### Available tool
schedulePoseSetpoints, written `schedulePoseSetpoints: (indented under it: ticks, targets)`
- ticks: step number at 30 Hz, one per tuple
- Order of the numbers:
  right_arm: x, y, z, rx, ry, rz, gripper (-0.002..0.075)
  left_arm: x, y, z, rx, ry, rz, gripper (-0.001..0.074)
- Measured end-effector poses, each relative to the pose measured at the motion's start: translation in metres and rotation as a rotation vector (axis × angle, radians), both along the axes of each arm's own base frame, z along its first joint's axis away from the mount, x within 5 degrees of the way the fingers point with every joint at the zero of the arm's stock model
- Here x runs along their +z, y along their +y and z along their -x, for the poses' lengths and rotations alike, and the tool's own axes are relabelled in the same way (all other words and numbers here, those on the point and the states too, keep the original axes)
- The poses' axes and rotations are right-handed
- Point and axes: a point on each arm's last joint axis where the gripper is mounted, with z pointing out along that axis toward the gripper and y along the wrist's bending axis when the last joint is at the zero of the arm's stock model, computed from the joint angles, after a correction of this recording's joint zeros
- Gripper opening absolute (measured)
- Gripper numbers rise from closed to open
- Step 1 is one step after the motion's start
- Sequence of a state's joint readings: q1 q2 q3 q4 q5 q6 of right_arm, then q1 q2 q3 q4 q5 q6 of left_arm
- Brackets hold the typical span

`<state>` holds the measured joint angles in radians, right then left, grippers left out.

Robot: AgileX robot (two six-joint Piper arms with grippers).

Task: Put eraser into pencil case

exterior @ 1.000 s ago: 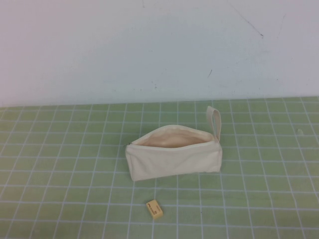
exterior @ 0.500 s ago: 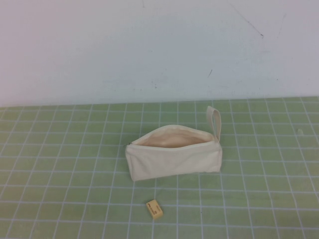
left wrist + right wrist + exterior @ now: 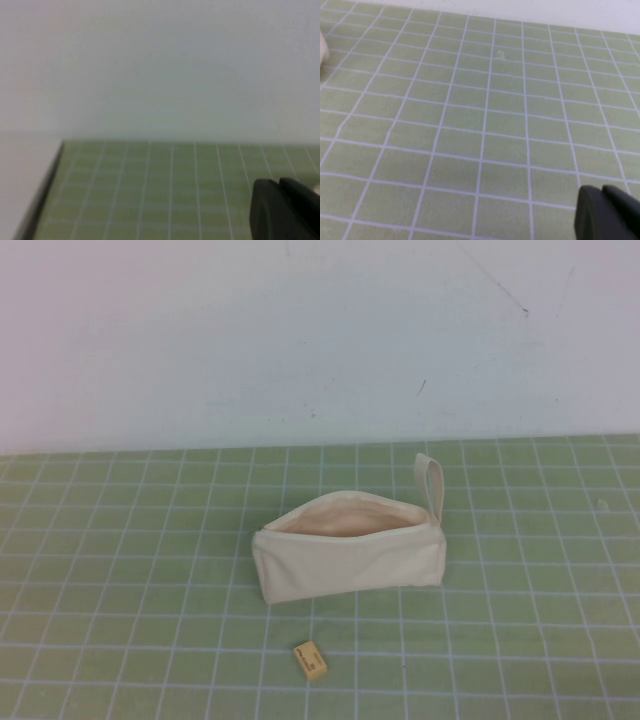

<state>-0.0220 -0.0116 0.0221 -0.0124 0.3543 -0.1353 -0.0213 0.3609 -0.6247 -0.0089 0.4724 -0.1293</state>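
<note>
The cream pencil case (image 3: pixel 345 560) lies on its long side in the middle of the green grid mat, its zip open along the top, with its loop strap (image 3: pixel 432 483) at its right end. The small yellow-tan eraser (image 3: pixel 311 660) lies on the mat just in front of the case, apart from it. Neither gripper shows in the high view. My left gripper (image 3: pixel 279 192) shows only in the left wrist view, shut and empty, above bare mat. My right gripper (image 3: pixel 601 200) shows only in the right wrist view, shut and empty, above bare mat.
A white wall (image 3: pixel 300 340) stands behind the green grid mat (image 3: pixel 120 580). The mat's left edge (image 3: pixel 47 180) shows in the left wrist view. A pale rounded shape (image 3: pixel 322 50) sits at the edge of the right wrist view.
</note>
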Motion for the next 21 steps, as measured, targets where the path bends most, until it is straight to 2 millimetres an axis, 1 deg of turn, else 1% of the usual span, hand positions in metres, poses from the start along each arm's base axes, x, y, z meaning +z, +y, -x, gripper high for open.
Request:
schedulePoseSetpoints:
  ticks: [2, 6, 9, 13, 16, 18, 21]
  targets:
    - [0.000, 0.000, 0.000, 0.000, 0.000, 0.000, -0.0001, -0.005, -0.006, -0.014, -0.067, 0.133, -0.028, -0.0001]
    - [0.000, 0.000, 0.000, 0.000, 0.000, 0.000, -0.0001, -0.030, -0.023, -0.046, -0.293, 0.426, -0.079, -0.0001]
    - [0.000, 0.000, 0.000, 0.000, 0.000, 0.000, -0.0001, -0.048, -0.034, -0.064, -0.462, 0.568, -0.105, -0.0001]
    - [0.000, 0.000, 0.000, 0.000, 0.000, 0.000, -0.0001, -0.062, -0.044, -0.087, -0.618, 0.617, -0.114, -0.0001]
    - [0.000, 0.000, 0.000, 0.000, 0.000, 0.000, -0.0001, -0.071, -0.050, -0.102, -0.682, 0.641, -0.062, -0.0001]
    - [0.000, 0.000, 0.000, 0.000, 0.000, 0.000, -0.0001, -0.078, -0.055, -0.109, -0.716, 0.673, -0.055, -0.0001]
    - [0.000, 0.000, 0.000, 0.000, 0.000, 0.000, -0.0001, -0.087, -0.067, -0.118, -0.781, 0.720, -0.087, -0.0001]
